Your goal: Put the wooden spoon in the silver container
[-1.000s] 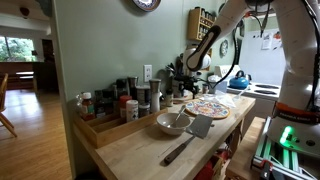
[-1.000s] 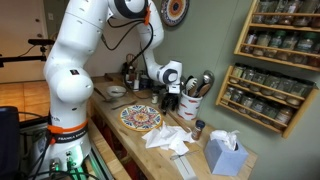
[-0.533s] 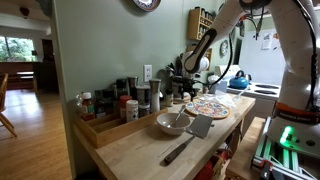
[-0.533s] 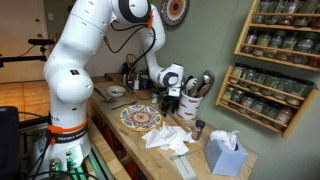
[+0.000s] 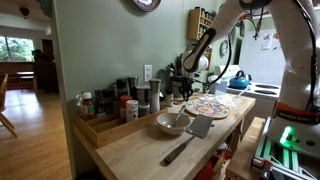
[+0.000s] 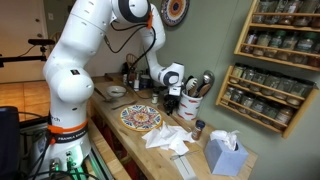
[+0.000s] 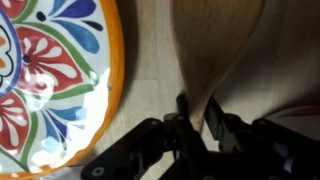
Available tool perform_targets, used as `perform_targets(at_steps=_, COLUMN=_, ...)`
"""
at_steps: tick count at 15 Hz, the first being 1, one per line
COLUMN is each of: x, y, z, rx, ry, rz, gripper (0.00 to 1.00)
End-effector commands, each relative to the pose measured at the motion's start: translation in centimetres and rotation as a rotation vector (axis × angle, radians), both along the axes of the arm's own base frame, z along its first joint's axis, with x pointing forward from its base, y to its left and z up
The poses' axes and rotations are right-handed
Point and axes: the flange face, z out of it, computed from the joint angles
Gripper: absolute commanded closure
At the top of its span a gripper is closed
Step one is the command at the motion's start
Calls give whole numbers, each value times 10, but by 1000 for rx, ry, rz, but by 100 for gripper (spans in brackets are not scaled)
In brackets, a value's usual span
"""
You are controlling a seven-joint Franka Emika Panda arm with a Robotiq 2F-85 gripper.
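Observation:
The wrist view shows the wooden spoon [image 7: 215, 45] lying on the wooden counter, right of a colourful painted plate [image 7: 50, 80]. My gripper [image 7: 197, 108] is shut on the spoon's narrow neck, with a dark finger [image 7: 184, 106] pressed against each side. In an exterior view the gripper [image 6: 172, 100] hangs low over the counter. It sits between the plate [image 6: 140, 118] and the silver container [image 6: 192, 106], which holds several utensils. The spoon itself is hidden in both exterior views.
A pale bowl [image 5: 172, 123] and a dark spatula [image 5: 190, 135] lie near the counter's front. Spice jars [image 5: 115, 100] stand in a wooden tray by the wall. Crumpled cloth [image 6: 165, 138] and a tissue box [image 6: 225, 155] sit past the plate. Wall racks of jars [image 6: 280, 60] hang above.
The jaws have come together onto the spoon's neck. The arm has hardly moved.

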Motion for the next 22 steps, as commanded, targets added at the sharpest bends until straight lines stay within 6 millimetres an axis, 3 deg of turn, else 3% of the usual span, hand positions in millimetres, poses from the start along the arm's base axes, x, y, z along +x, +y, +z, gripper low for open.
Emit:
perform_targets(at_steps=1, x=1, y=-8, z=-2, rx=-10, ry=-7, rz=-34, gripper=98)
perform_targets(at_steps=11, x=-25, y=-23, z=58, rx=95, ry=-47, rz=-47, gripper=95)
perform_targets(at_steps=18, x=-65, y=-49, z=126, rx=381, ry=-34, rz=96, gripper=95)
perform_targets(at_steps=22, x=-92, y=-43, z=168, rx=548, ry=-40, rz=219, gripper=95)
